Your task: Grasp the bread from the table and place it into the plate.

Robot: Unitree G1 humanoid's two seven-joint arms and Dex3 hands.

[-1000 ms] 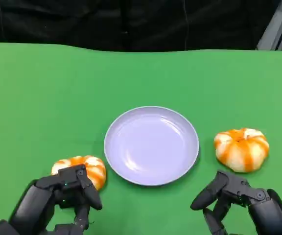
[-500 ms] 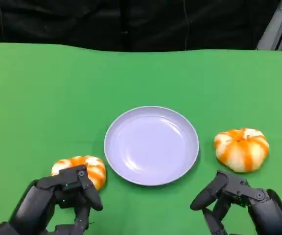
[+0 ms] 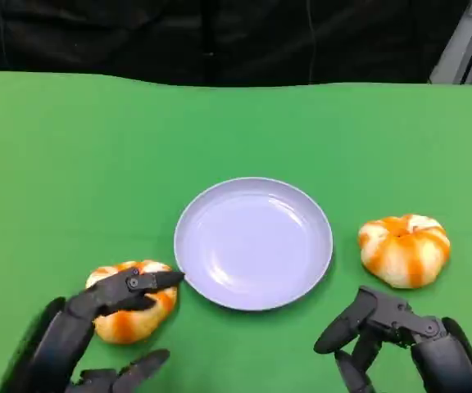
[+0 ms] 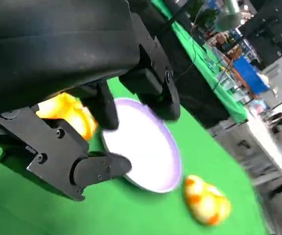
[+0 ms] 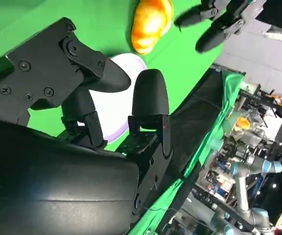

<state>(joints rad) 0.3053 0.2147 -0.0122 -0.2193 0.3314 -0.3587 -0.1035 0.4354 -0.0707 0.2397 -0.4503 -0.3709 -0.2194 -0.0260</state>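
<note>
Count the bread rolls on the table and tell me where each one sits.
2. One bread roll lies left of the plate, under the left hand's fingers. The other bread roll lies right of the plate, beyond the right hand. None looks hidden.

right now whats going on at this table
The robot's left hand has its fingers spread over the orange-and-white round bread nearest it, beside the round lilac plate, which holds nothing yet. A second orange-and-white bread lies on the green table, ahead of the right hand.
</note>
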